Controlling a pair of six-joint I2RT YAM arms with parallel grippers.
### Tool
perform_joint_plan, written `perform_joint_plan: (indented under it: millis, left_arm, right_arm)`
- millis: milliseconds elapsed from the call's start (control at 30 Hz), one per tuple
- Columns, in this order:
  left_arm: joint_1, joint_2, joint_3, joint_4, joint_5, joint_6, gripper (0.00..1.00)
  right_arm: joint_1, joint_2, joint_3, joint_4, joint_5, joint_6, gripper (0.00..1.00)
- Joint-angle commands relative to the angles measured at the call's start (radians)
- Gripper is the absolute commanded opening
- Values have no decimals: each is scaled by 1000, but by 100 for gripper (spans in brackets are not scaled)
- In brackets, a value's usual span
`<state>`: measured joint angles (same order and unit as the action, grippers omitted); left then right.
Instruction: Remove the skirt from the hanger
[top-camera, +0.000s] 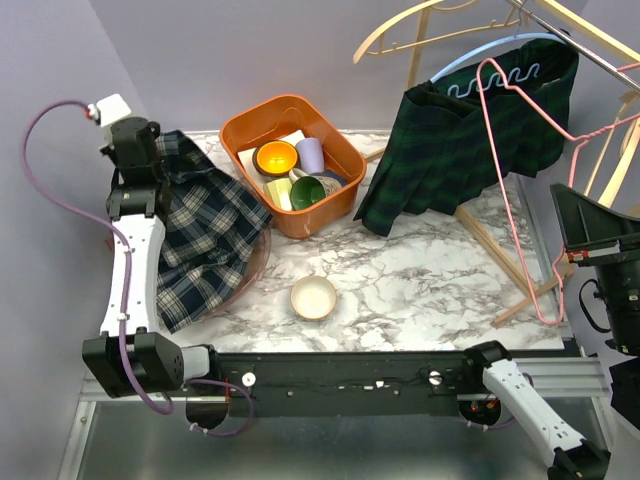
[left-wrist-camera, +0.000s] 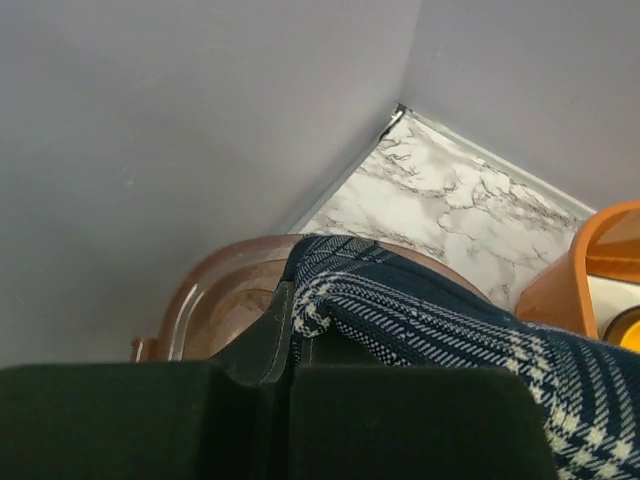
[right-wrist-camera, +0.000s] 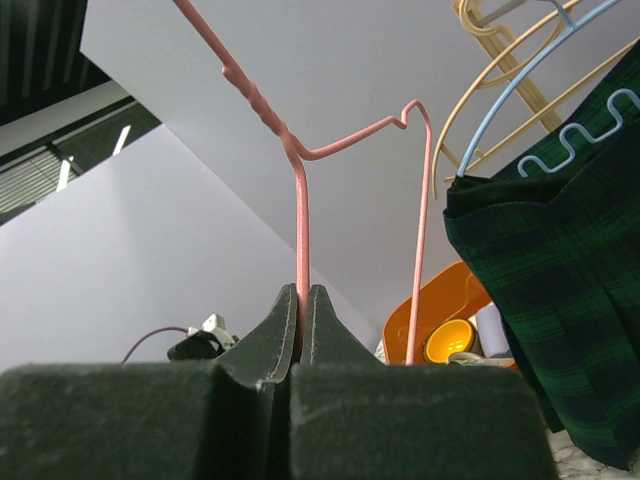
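A navy plaid skirt hangs from my left gripper over the left of the marble table, off any hanger. My left gripper is shut on its far edge; the left wrist view shows the fabric pinched between the closed jaws of that gripper. My right gripper is shut on the bare pink wire hanger at the right. In the right wrist view the pink wire rises from that gripper. A green plaid skirt hangs on a blue hanger.
An orange bin with cups and bowls stands at the back centre. A small bowl sits near the front. A wooden rack with wooden hangers fills the right. A brown translucent dish lies under the navy skirt.
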<state>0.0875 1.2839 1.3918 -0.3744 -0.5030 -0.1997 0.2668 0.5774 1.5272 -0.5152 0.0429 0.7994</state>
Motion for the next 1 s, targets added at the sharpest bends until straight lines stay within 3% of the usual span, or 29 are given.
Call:
perform_joint_plan:
  millis: [0,133,300,333,367,600,700,733,833,967]
  left_arm:
    - [47,-64,-100,-6,48,-297,0]
    - [49,-93,-291,-35,-41,-456,0]
    - [49,-100,-434,-76,-43,-570,1]
    - [49,-91,-453,-74,-37,-578,29]
    - [49,-83,-483,-77,-35,-608,36]
    - [55,60,-490,-253,-40,-818,45]
    - [55,95,-478,-299,-38,-852,58]
    - [55,107,-470,-334,-58,-903,68]
    - [51,95,-393,-449,-74,-899,80]
    - [-37,26,-165,-642,-327,-935,88]
  right_arm:
    - [-3,7,-30,29,-20,-16,1]
    - [-5,9,-44,35,-12,-9,1]
    - [-3,10,-47,27,-37,-9,1]
    - [-3,9,-50,24,-37,-11,1]
    - [-3,4,-53,23,-35,-11,1]
    - [-3,-8,-42,6,-26,-20,1]
    - [-3,-19,-36,-8,-5,-31,1]
    - [-5,-21,-38,-9,8,-37,1]
    - [-3,-24,-38,-22,20,-43,1]
    - [-3,-19,-33,-26,11,-46,1]
